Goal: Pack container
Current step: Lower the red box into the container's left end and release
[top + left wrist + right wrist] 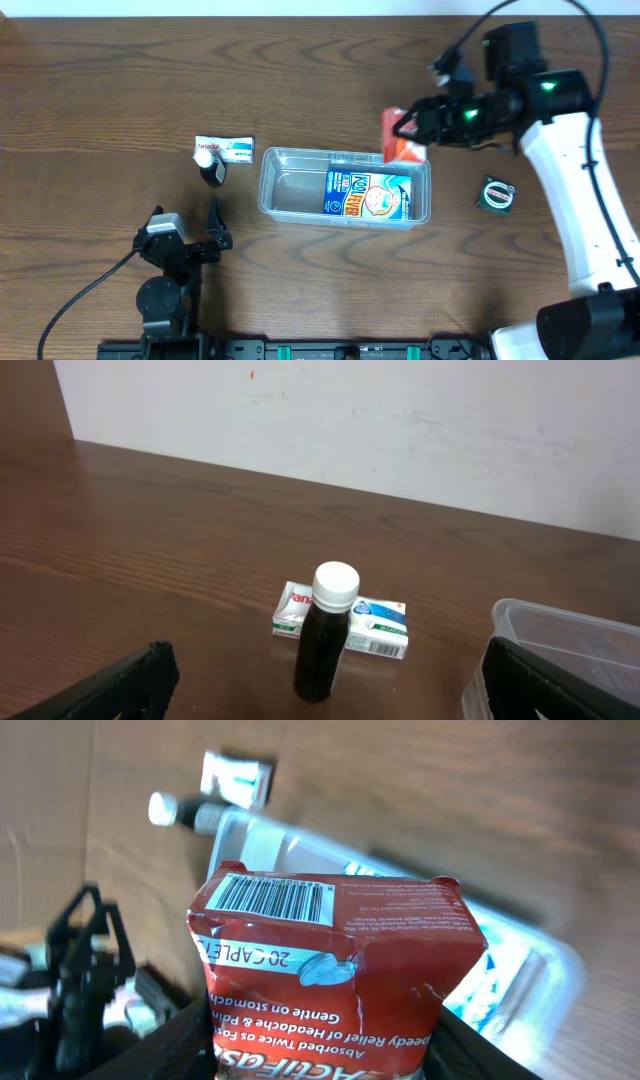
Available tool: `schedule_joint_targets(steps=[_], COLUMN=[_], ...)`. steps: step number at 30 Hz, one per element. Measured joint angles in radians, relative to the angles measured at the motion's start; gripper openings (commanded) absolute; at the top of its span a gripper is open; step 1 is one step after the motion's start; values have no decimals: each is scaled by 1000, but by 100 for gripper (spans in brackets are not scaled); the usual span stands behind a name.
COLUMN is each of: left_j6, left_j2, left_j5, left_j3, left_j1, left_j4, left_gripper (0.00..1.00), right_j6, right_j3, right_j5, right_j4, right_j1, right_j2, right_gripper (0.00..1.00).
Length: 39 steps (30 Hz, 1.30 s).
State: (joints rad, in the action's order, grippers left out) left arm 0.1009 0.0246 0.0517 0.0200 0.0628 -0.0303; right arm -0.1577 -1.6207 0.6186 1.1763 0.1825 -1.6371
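Container: clear rectangular tub [290,192] at the middle of the wooden table [100,90], long side running left to right.
Inside it: blue printed carton [368,193] lying flat in the right half; the left half is bare.
Red box: a dented caplet carton [335,970] with its barcode end up, at the container's far right corner; whether it touches the rim cannot be told.
Right gripper [408,128]: fingers clamped on either side of the red box.
Dark bottle [325,645]: upright, white cap, left of the container and apart from it.
Panadol box [372,628]: flat, just behind the bottle.
Left gripper [186,224]: spread wide, holding nothing, near the table's front edge.
Dark green square object [497,194]: right of the container.
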Motion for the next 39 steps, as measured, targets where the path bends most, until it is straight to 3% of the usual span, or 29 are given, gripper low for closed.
schedule_joint_targets(steps=[11, 28, 39], left_j6=[0, 0, 0], left_j2=[0, 0, 0], left_j5=[0, 0, 0], left_j3=[0, 0, 0], left_j1=[0, 0, 0], left_j4=[0, 0, 0], left_gripper=[98, 98, 98], right_j6=[-71, -322, -440], right_j3=[69, 378, 433], right_j5=[-309, -501, -665], right_j4=[-18, -671, -803], right_j1=[234, 523, 679], right_j2=[0, 2, -1], right_gripper=[56, 57, 58])
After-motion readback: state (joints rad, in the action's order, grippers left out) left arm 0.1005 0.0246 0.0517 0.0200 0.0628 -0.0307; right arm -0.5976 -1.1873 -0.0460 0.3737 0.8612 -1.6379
